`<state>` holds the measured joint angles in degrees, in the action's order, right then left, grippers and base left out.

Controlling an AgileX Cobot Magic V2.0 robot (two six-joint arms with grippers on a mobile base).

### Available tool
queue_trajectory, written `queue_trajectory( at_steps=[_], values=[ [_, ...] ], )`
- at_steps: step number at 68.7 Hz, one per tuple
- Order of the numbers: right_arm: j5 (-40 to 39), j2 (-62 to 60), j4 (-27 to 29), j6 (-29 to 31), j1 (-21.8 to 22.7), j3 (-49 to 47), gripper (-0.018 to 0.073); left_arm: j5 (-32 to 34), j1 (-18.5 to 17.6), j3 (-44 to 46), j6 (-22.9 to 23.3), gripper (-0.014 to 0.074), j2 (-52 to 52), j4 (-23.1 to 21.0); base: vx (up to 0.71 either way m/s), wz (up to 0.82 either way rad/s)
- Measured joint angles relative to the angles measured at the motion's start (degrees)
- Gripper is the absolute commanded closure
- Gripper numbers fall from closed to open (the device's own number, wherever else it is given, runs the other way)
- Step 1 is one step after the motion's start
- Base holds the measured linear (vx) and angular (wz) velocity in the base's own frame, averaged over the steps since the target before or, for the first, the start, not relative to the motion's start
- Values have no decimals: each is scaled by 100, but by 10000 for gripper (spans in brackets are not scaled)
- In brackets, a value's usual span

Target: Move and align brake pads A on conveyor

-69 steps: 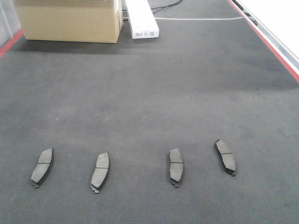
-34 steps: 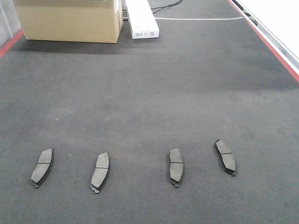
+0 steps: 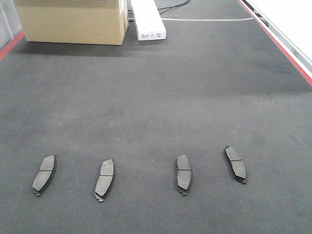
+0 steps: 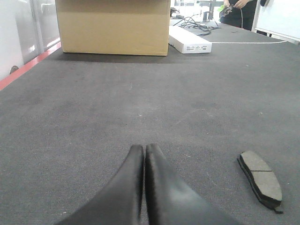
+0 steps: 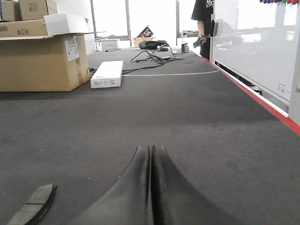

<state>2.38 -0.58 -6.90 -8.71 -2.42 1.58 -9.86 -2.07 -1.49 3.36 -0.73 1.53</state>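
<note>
Several brake pads A lie in a rough row across the near part of the conveyor (image 3: 161, 97): a far-left pad (image 3: 44, 174), a second pad (image 3: 105, 179), a third pad (image 3: 184, 174) and a right pad (image 3: 235, 164) that is turned a little and sits slightly farther back. My left gripper (image 4: 144, 148) is shut and empty, well above the belt, with one pad (image 4: 260, 178) to its right. My right gripper (image 5: 151, 149) is also shut and empty, with a pad (image 5: 32, 204) at its lower left. Neither gripper shows in the front view.
A large cardboard box (image 3: 73, 20) and a long white box (image 3: 147, 19) stand at the far end of the belt. Red edge strips (image 3: 292, 56) run along both sides. Cables (image 5: 150, 54) and a standing person (image 5: 204, 23) are beyond the belt.
</note>
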Motion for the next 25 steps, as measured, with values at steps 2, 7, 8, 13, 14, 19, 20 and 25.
queue_trajectory(
  at_steps=[2, 7, 8, 13, 14, 19, 20, 25],
  values=[
    [0, 0, 0, 0, 0, 0, 571, 0, 0, 0, 0, 603, 0, 0, 0, 0],
    [0, 0, 0, 0, 0, 0, 571, 0, 0, 0, 0, 603, 0, 0, 0, 0],
    [0, 0, 0, 0, 0, 0, 571, 0, 0, 0, 0, 603, 0, 0, 0, 0],
    [0, 0, 0, 0, 0, 0, 571, 0, 0, 0, 0, 603, 0, 0, 0, 0],
    [0, 0, 0, 0, 0, 0, 571, 0, 0, 0, 0, 603, 0, 0, 0, 0],
    [0, 0, 0, 0, 0, 0, 571, 0, 0, 0, 0, 603, 0, 0, 0, 0],
    [0, 0, 0, 0, 0, 0, 571, 0, 0, 0, 0, 603, 0, 0, 0, 0],
    [0, 0, 0, 0, 0, 0, 571, 0, 0, 0, 0, 603, 0, 0, 0, 0]
  ],
)
